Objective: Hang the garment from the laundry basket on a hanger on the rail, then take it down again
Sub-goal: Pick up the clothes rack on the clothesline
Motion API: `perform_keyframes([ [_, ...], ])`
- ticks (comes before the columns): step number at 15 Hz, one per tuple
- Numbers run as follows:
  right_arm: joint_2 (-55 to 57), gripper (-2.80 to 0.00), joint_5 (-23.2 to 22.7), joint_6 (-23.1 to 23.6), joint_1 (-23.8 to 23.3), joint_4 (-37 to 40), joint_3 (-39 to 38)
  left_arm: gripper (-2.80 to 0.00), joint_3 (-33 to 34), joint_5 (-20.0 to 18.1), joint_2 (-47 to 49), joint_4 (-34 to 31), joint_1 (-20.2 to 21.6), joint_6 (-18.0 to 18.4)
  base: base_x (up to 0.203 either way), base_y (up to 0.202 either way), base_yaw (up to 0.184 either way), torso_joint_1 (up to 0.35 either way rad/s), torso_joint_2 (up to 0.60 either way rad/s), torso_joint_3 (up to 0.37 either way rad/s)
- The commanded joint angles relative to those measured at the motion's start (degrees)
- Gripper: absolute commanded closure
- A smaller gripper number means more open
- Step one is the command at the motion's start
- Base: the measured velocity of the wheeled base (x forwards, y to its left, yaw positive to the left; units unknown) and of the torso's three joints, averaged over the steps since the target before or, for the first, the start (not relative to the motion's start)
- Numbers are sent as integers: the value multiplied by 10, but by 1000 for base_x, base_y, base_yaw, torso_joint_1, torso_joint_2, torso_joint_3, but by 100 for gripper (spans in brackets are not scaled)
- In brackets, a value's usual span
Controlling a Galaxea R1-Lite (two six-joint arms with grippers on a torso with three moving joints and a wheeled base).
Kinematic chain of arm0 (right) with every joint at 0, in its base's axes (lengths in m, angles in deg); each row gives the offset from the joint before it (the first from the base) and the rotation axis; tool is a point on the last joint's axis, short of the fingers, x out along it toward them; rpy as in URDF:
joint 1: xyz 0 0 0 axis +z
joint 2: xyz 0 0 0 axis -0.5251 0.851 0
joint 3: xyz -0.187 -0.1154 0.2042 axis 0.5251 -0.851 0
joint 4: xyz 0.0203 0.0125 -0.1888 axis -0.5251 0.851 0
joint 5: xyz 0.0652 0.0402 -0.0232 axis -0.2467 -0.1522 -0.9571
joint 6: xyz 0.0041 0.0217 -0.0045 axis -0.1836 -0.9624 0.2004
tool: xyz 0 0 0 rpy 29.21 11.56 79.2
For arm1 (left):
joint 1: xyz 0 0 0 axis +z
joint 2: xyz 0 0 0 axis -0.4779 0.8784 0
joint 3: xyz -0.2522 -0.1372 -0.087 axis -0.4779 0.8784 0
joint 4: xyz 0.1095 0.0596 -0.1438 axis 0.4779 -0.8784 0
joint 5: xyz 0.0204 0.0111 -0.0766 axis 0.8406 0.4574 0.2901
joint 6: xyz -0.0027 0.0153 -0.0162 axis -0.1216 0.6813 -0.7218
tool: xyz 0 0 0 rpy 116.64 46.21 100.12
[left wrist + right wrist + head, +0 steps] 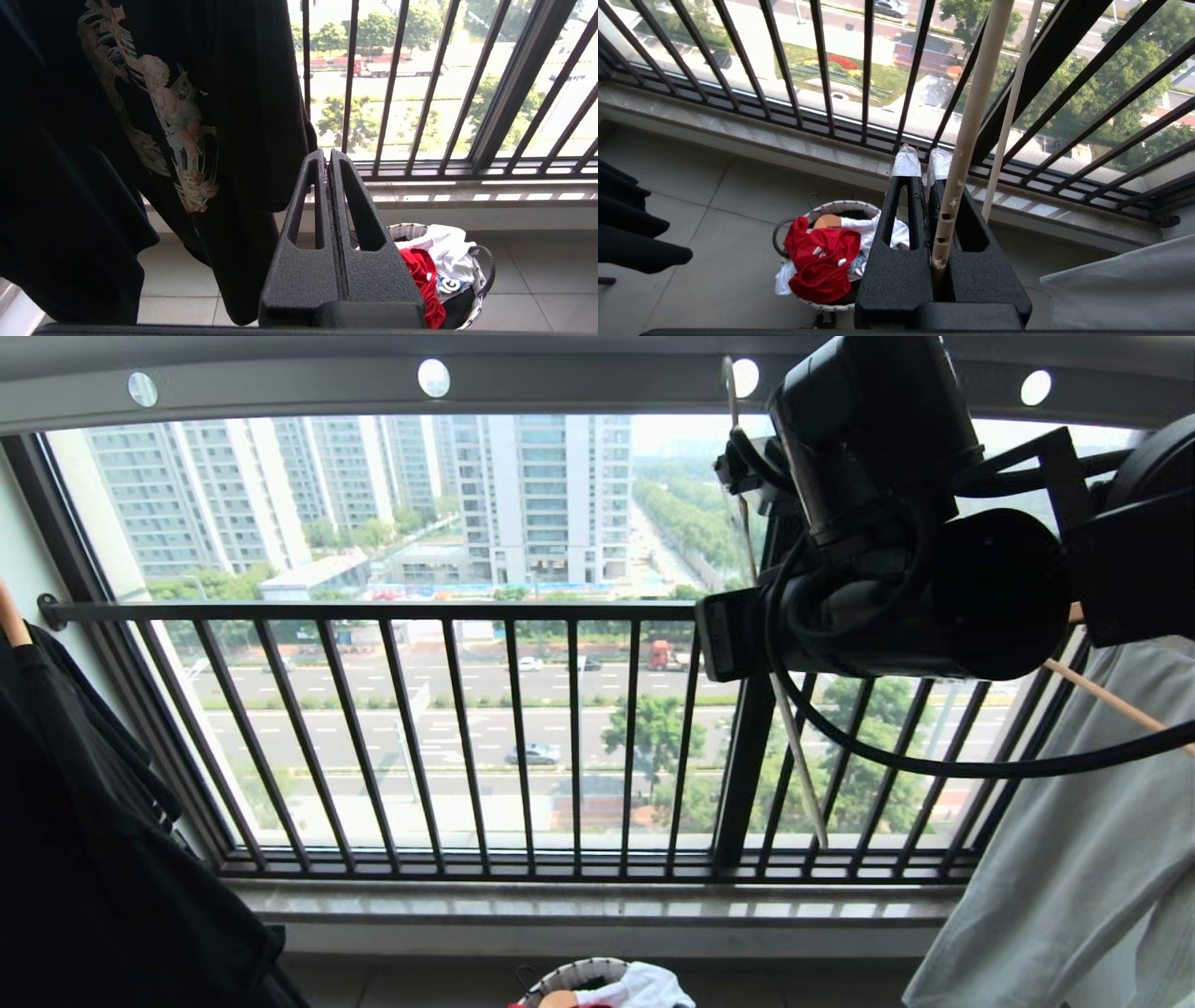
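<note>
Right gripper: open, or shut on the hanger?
Shut on the hanger: the right gripper's fingers meet, with the off-white wire pinched between them near their base.

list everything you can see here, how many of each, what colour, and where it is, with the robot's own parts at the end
rail: one, grey, overhead.
hanger: one, off-white wire, hooked on the rail, held by the right gripper.
railing: one, black, at the window.
laundry basket: one, white weave with black handles, on the floor tiles.
garment: one, red, draped over the basket rim.
white cloth: at least one piece, in the basket.
black T-shirt: one, printed, hanging on the left.
pale grey-green garment: one, hanging on the right.
left gripper: black, fingers shut, empty, low beside the black T-shirt.
right gripper: black, fingers shut on the hanger.
</note>
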Motion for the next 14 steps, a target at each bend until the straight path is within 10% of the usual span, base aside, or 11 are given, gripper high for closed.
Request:
perform_keyframes([
  [1,-17,0,1,-1,1,1,-7,0,1,0,0,0,0,0,0,0,0,0,0,0],
  [14,-177,0,-16,-2,36,-1,-114,0,1,0,0,0,0,0,0,0,0,0,0,0],
])
